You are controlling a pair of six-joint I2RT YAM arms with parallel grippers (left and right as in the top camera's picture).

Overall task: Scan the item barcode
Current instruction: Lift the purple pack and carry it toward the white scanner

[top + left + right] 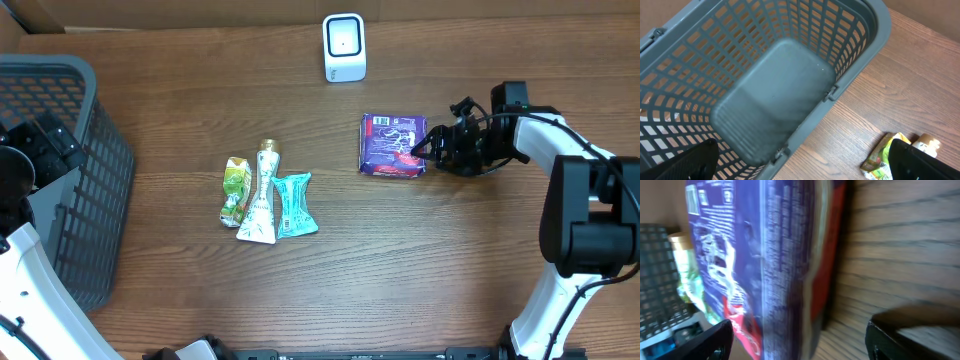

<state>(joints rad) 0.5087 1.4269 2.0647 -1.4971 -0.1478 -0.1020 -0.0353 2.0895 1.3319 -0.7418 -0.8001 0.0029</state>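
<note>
The purple packet (392,145) lies flat on the bench (450,260) near the white scanner (344,47), with bare wood along its near edge. The right end effector (424,150) sits at the packet's right edge, fingers spread, released. The left end effector (805,165) hangs released over the grey basket (860,55). Three pouches (265,195) lie between basket and packet.

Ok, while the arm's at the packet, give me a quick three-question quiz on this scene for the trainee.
1. True or false: the purple packet sits apart from the white scanner.
2. How many pouches lie clustered mid-table?
3. Which is at the purple packet? A) left end effector B) right end effector
Key: 1 true; 2 three; 3 B.
</note>
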